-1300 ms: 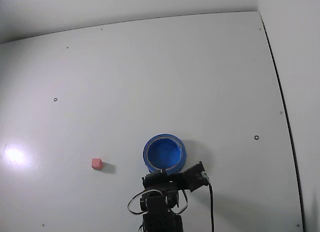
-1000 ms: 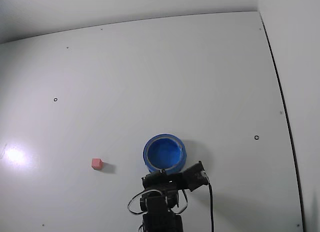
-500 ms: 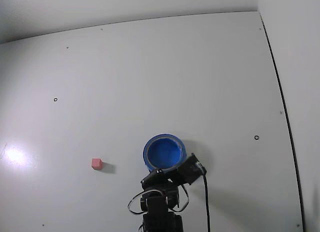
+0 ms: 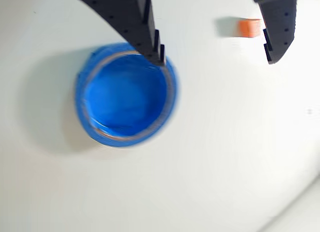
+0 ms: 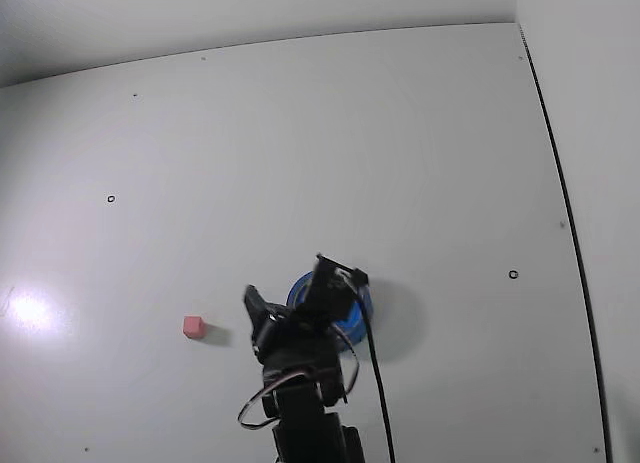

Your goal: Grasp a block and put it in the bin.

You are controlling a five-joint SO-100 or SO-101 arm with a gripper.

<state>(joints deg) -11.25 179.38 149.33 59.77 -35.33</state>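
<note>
The gripper [image 4: 215, 54] hangs with its jaws spread wide and nothing between them. In the wrist view one black finger [image 4: 131, 19] crosses the upper rim of the bin [image 4: 125, 94], the other finger [image 4: 277, 24] sits far right. And there is the block [image 4: 249, 27], a small pink-red cube, just inside that right-hand finger, up near the top edge, resting on the bare white table [image 4: 225, 157].

So the relation that matters: the block lies to one side of the jaws, off toward the right finger, not centred in the gap. The bin sits beneath and behind the left finger, empty as far as the blur allows.

In the fixed view the arm [image 5: 300, 353] rears over the bin [image 5: 362, 301], and the block [image 5: 194, 327] sits to its left, apart from both.

Being a cube, it has no long axis to line up with. Its faces look roughly square to the fingers, though motion blur keeps that a judgement. The reach is not done yet: mostly sideways, I reckon.
</note>
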